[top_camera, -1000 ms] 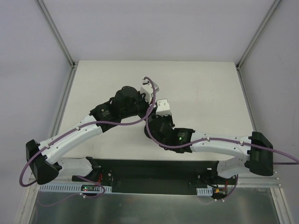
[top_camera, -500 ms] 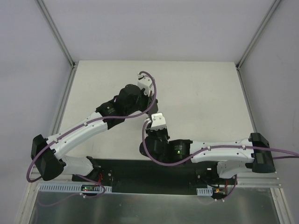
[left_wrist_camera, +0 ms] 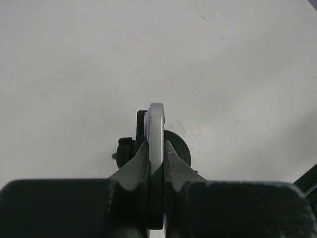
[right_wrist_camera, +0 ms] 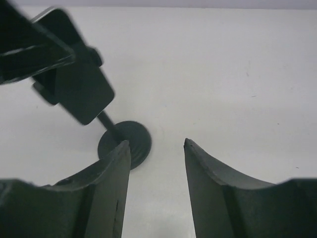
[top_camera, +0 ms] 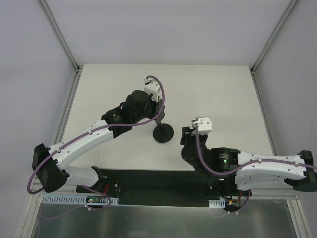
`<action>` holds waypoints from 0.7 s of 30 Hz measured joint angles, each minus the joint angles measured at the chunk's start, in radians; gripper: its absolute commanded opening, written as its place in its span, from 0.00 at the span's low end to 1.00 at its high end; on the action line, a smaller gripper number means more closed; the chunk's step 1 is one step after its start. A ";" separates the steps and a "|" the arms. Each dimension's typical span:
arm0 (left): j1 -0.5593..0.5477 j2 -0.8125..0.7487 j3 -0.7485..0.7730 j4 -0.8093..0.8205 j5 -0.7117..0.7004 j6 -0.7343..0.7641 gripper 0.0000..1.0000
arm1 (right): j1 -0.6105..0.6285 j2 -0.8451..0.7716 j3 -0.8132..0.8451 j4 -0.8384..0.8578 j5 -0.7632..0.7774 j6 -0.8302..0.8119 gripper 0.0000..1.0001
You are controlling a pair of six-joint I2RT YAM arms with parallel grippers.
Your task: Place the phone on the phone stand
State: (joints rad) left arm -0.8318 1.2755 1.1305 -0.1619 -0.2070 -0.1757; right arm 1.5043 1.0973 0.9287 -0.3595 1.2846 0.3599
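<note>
The phone is pinched edge-on in my left gripper, which is shut on it. In the right wrist view its black screen faces me, pressed against the bracket head of the phone stand; whether the bracket clamps it I cannot tell. The stand's round black base sits on the table mid-view, and its stem slants up toward the phone. My left gripper hovers above the base. My right gripper is just right of the stand; its fingers are open with nothing between them.
The white tabletop is bounded by metal frame rails at the left and right. A black mounting plate runs along the near edge between the arm bases. Purple cables loop off both arms.
My right arm has drawn back to the right, away from the stand, and its jaws have opened. The stand's base is now uncovered. My left gripper stays shut on the phone.
</note>
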 measured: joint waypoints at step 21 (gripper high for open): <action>0.069 -0.064 -0.056 0.024 0.198 -0.103 0.00 | -0.232 -0.453 -0.331 0.057 -0.375 -0.092 0.50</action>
State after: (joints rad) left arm -0.7631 1.2114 1.0744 -0.1383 -0.0093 -0.2787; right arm 1.2728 0.6441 0.5980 -0.3023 0.9100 0.2684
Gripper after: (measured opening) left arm 0.052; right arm 0.496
